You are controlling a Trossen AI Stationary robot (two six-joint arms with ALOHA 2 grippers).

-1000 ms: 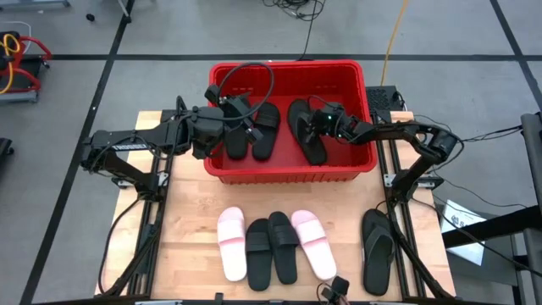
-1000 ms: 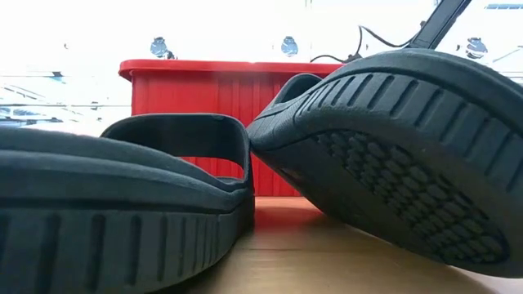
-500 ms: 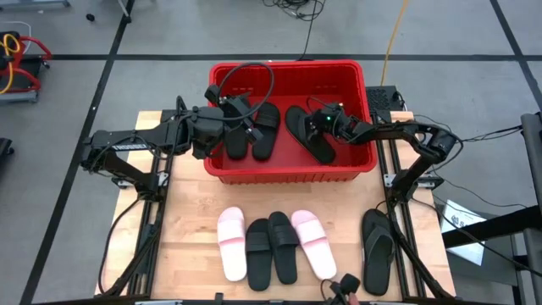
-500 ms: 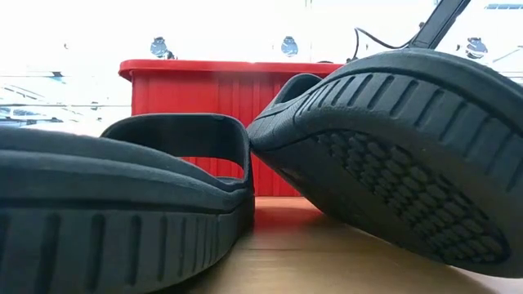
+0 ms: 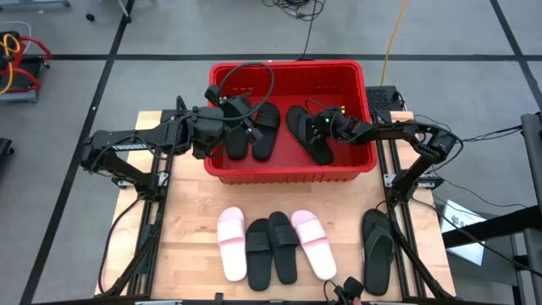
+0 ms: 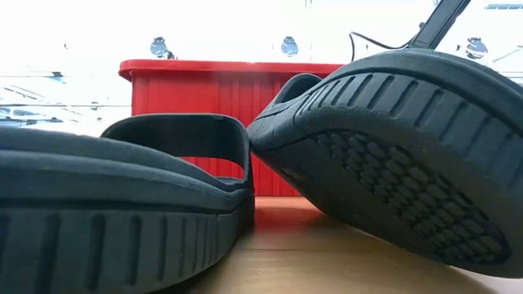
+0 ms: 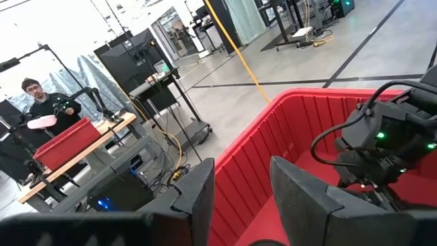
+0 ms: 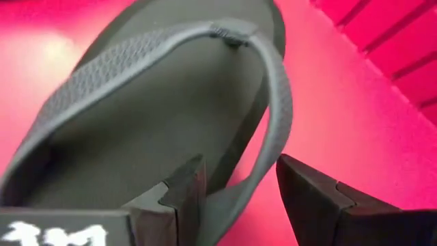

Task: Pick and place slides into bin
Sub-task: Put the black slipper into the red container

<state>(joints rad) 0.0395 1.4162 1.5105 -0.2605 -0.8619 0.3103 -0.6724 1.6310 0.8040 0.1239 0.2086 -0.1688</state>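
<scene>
- Left gripper (image 5: 240, 127) is hovering over the left half of the bin (image 5: 290, 173), fingers part open with nothing between them; it is waiting above the two black band slides (image 5: 251, 129) already lying inside.
- Bin is sitting at the far middle of the table (image 5: 190, 224), red walls filling part of the left wrist view.
- Black flip-flop (image 5: 307, 133) is now lying flat on the bin floor at the right half; a second ago it was in nearly the same spot.
- Right gripper (image 5: 323, 124) is sitting low just beside that flip-flop, jaws parted around its thong strap (image 8: 276, 102) without pinching it: it is still adjusting this slide.
- Still waiting on the near table: pink pair (image 5: 232, 243), black pair (image 5: 271, 246) between them, and one black flip-flop (image 5: 376, 250) near right.
</scene>
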